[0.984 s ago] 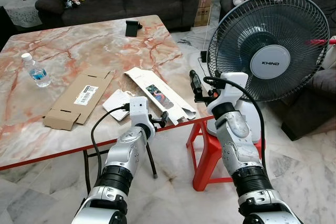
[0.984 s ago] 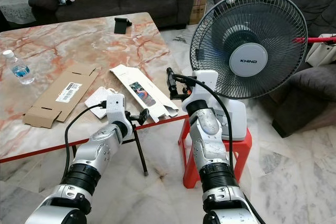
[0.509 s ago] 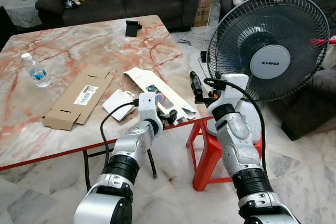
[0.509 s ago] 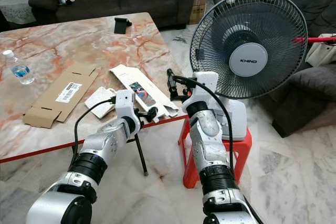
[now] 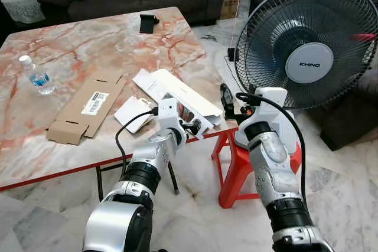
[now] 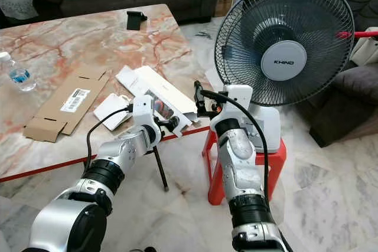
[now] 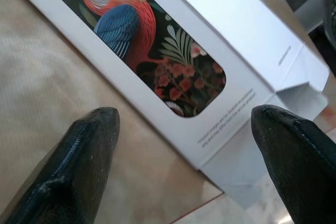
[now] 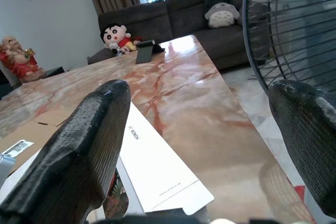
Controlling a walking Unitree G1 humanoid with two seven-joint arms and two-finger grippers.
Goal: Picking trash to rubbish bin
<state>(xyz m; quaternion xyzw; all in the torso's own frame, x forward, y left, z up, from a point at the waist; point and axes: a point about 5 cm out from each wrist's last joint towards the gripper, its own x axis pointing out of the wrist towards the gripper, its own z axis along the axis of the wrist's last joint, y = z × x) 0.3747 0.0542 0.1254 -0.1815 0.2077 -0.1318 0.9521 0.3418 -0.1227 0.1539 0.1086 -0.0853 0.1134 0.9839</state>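
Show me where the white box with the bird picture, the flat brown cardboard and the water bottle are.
white box with the bird picture (image 7: pixel 157 40): left wrist view, on its printed window.
flat brown cardboard (image 5: pixel 88 105): left eye view, near its white label.
water bottle (image 5: pixel 35 76): left eye view, on its body.

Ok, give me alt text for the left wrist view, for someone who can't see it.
A white box printed with a colourful bird lies flat on the marble table, its open end flap at the table's edge. The left gripper hangs just above it, with its two black fingers spread wide, one on each side of the box's end.
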